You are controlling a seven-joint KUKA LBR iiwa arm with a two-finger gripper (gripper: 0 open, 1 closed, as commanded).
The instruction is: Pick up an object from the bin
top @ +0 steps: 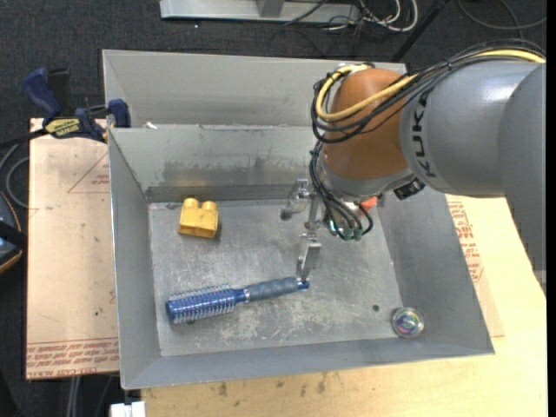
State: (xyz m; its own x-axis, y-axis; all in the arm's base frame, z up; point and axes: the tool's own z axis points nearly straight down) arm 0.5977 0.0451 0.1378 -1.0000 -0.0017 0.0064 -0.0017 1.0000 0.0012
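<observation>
Grey bin (130,233): blue brush (228,298) under tool (304,272), yellow block (199,217).

The bin (130,233) is grey metal, its floor mottled with pale scuffs. The block (198,218) at upper left is yellow. The brush (208,303) has a deep blue head and a paler blue-grey handle. The small round thing (407,322) at lower right gleams silver-violet. The gripper (303,276) is silvery; the arm (486,129) grey, with an orange cover (365,133) and yellow cables (325,94).

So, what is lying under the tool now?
The handle end of the blue hairbrush lies below the tool, on the bin floor. The arm hides the floor behind it.
</observation>
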